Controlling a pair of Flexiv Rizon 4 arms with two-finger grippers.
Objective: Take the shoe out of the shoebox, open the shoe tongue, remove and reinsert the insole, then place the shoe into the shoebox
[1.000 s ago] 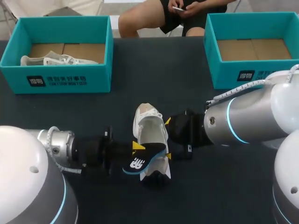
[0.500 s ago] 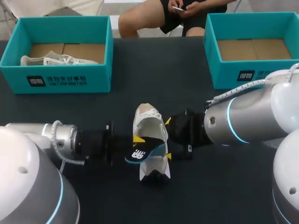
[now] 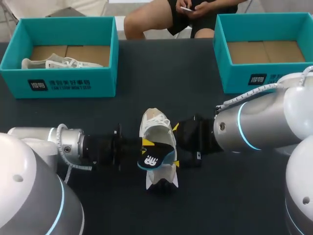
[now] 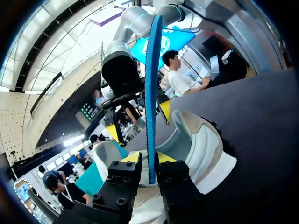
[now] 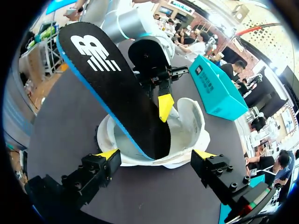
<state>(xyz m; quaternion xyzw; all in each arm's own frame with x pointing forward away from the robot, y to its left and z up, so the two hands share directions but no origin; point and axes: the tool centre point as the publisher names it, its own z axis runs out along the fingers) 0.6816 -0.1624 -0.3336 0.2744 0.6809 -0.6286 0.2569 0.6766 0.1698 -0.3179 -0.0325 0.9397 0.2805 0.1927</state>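
Note:
A white shoe (image 3: 157,133) lies in the middle of the dark table, opening upward. A black insole (image 3: 154,159) with a blue edge (image 4: 152,93) stands tilted, one end down inside the shoe (image 5: 187,126). My left gripper (image 3: 147,151) is at the shoe's left side. The insole runs edge-on between its fingertips (image 4: 132,157), which stand slightly off it. My right gripper (image 3: 175,145) is open at the shoe's right side, with its wide-spread fingers (image 5: 108,156) straddling the shoe without touching it.
A teal shoebox (image 3: 58,81) at the back left holds another white shoe (image 3: 58,62). A second teal shoebox (image 3: 264,73) at the back right shows only its cardboard floor. Bare tabletop lies between the boxes and the arms.
My left arm has moved right and carried the insole over and down into the shoe. Its fingers have parted a little around the insole. The right arm has kept still.

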